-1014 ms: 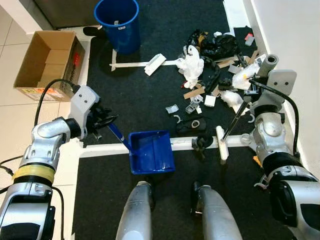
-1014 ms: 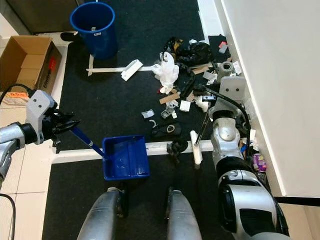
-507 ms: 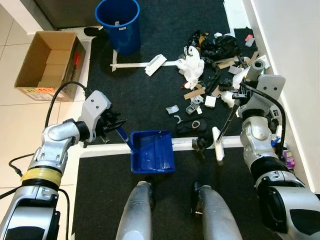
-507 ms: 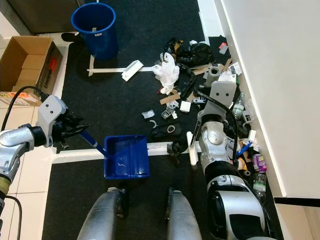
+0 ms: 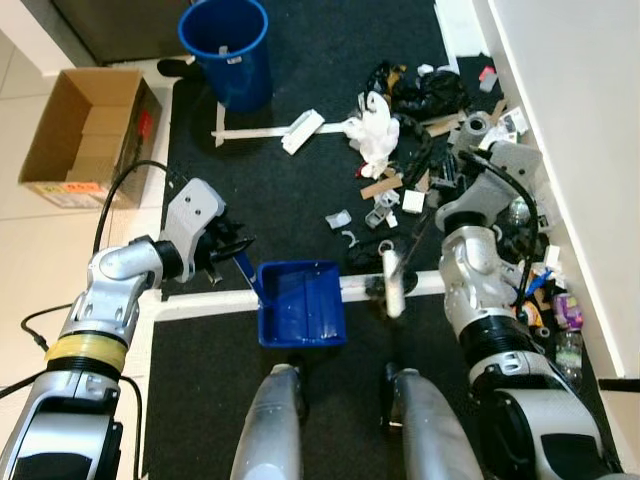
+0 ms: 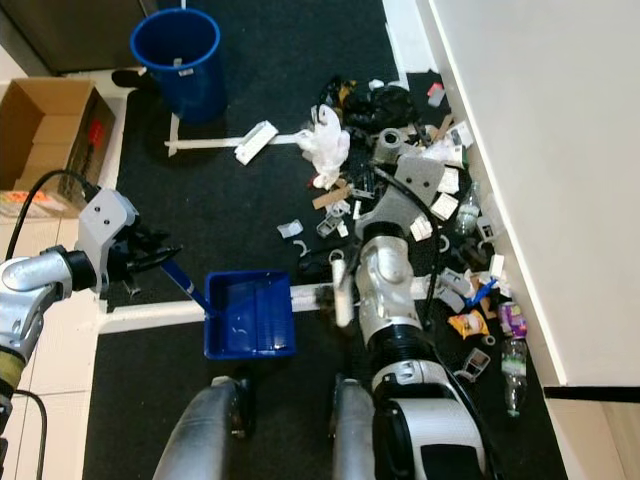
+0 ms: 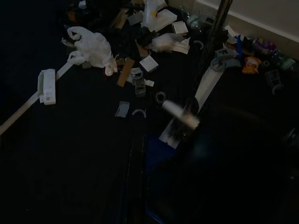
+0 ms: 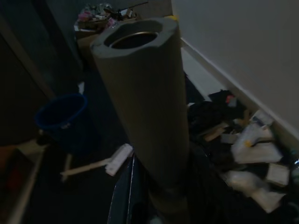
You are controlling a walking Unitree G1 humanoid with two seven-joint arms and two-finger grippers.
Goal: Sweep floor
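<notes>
From the left eye view, the left end effector (image 5: pixel 232 250) is pinched on the handle of the blue dustpan (image 5: pixel 300 303), which lies flat on the dark mat just ahead of the robot's feet. The broom head (image 5: pixel 392 283) sits close beside the pan's right edge, on the white tape line (image 5: pixel 190 303). The litter pile (image 5: pixel 420 150) spreads beyond it toward the wall, and the blue bin (image 5: pixel 228 50) and cardboard box (image 5: pixel 82 135) stand well apart.

The right eye view adds bottles and wrappers (image 6: pixel 480 310) lying along the wall behind the right arm.

The left wrist view is dim, but looks over the pan toward the scattered scraps (image 7: pixel 135 81) and the blurred broom.

The right wrist view stares up the grey broom handle (image 8: pixel 145 98); the right end effector's fingers are closed on it.

My worry: the pan is held only by its handle, so a hard stroke could shove it aside, and the mat's pile may snag light scraps.
</notes>
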